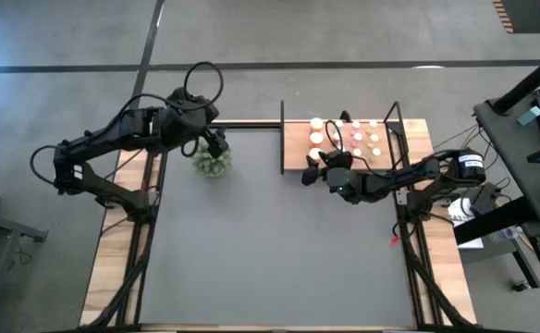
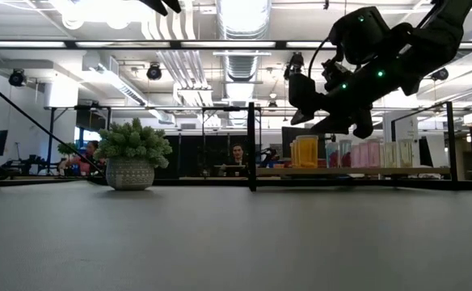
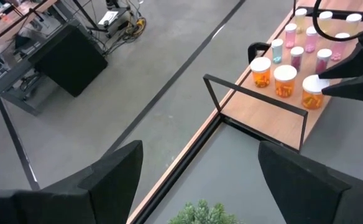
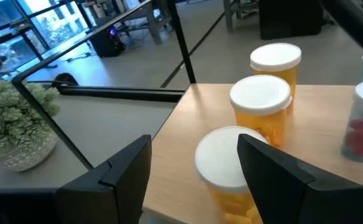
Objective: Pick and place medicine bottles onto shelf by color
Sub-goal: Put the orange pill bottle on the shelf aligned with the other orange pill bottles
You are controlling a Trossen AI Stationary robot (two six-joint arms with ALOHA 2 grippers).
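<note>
The medicine bottles (image 1: 344, 136) stand grouped on the shelf (image 1: 418, 148) at the far right of the table (image 1: 270, 250). In the right wrist view you see three orange bottles (image 4: 260, 115) with white caps in a row near the shelf's left edge, upright and close together, with a red vial (image 4: 362, 124) beside them. In the left wrist view you see pink vials (image 3: 323, 59) and a blue vial (image 3: 276, 48) farther along the board, each upright. Black metal rods (image 3: 256, 99) frame the shelf's edge.

The right gripper (image 1: 314, 168) hangs at the near left corner of the shelf. In the right wrist view its fingers (image 4: 275, 171) stand apart, and the nearest orange bottle sits just ahead, between them. You cannot tell whether the fingers touch it. In the low view you see this gripper (image 2: 317, 101) raised above the bottle tops.

The left gripper (image 1: 216, 143) waits over the far left of the table, above the plant ball (image 1: 212, 162) in its pot. Its fingers (image 3: 107, 180) are spread wide and carry nothing.

In the low view you see a person (image 2: 238, 158) seated in the room behind the table.
</note>
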